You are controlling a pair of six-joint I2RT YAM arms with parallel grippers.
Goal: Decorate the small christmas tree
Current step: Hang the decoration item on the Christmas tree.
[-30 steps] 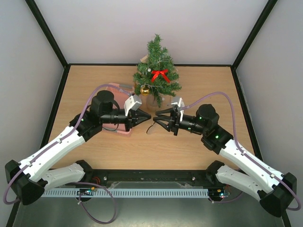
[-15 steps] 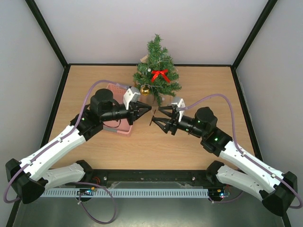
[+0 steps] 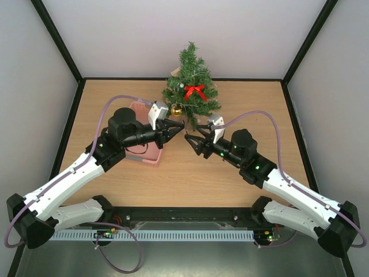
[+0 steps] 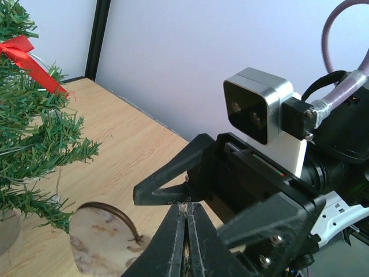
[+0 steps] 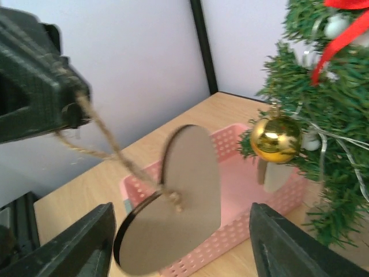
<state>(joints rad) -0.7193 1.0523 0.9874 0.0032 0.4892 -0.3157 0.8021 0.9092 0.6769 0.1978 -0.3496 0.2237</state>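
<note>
One tree (image 3: 190, 86), one bow (image 3: 195, 91) and a few baubles hung on it. One heart (image 5: 179, 202) dangled before tree, twine pinched by left gripper (image 4: 185, 214), jaws closed. Right gripper (image 3: 192, 134) held alongside, jaws spread wide.

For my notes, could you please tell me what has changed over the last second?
The left tool and right tool moved toward the small christmas tree; the right opened wider. The wooden heart hangs by twine from the shut left tool. Tree and pink basket stayed put.
</note>
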